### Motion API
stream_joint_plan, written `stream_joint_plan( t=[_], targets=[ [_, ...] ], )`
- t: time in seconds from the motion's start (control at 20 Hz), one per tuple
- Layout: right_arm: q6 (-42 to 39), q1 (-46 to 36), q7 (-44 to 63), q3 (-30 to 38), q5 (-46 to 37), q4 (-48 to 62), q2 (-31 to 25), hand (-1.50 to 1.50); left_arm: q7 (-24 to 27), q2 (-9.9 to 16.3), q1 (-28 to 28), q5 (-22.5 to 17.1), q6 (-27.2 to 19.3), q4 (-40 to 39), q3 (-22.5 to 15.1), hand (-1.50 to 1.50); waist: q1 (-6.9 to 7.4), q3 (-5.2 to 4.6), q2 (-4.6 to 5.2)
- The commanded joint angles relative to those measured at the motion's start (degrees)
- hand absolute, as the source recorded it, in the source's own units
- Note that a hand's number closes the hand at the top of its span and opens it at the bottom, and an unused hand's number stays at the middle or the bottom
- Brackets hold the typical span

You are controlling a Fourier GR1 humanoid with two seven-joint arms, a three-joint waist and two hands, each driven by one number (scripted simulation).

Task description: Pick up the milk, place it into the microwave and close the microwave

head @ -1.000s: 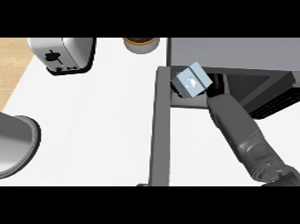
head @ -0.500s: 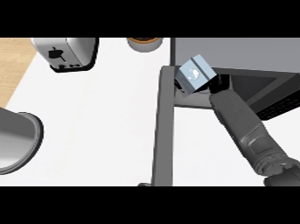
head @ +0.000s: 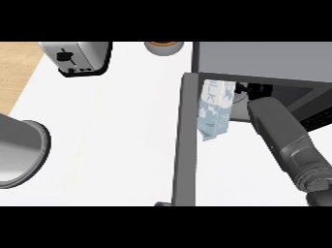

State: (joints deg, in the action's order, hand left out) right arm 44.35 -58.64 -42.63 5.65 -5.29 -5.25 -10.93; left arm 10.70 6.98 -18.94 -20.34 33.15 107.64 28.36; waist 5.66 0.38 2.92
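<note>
Nearest, we see the grey pot (head: pixel 7 152) at left and the open microwave door (head: pixel 185 145), beyond which our right hand (head: pixel 256 90), fingers indiscernible, meets the milk carton (head: pixel 216 109) at the microwave (head: pixel 268 60) opening, toaster (head: pixel 75 55) farthest.

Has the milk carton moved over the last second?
Yes. The milk carton now lies lengthwise just below the microwave's front edge, lower in the view, beside the right hand.
</note>
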Motion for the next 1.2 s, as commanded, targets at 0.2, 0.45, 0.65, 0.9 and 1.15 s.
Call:
stream_joint_plan(
  t=[0.2,0.45,0.65,0.9,1.15],
  targets=[
    [2.4,0.0,2.8,2.0,1.2,1.8,-4.2,1.50,-0.2,-0.3,0.8,1.6,0.6,-1.1,-1.8,-1.50,1.42,-0.08,0.53],
    [1.6,1.3,1.9,-0.3,-1.2,2.7,-3.8,1.50,0.1,-0.1,3.0,1.8,-0.7,-3.4,-1.1,-1.50,1.86,-0.04,0.81],
    [3.8,-0.6,4.1,-2.0,-3.0,3.8,-2.6,-1.50,-0.9,0.5,4.0,1.7,-0.6,-2.9,-1.6,-1.50,2.52,-0.05,0.72],
    [6.9,-0.9,4.2,-1.3,-2.5,2.3,-1.6,-1.50,-0.7,0.6,4.3,2.9,-0.7,-3.4,-1.9,-1.50,2.48,-0.05,0.76],
    [7.8,-1.6,4.7,-2.2,-3.6,2.3,0.7,-1.50,-0.7,0.8,5.1,2.9,-0.7,-4.0,-1.9,-1.50,2.52,-0.07,0.51]
  ],
)
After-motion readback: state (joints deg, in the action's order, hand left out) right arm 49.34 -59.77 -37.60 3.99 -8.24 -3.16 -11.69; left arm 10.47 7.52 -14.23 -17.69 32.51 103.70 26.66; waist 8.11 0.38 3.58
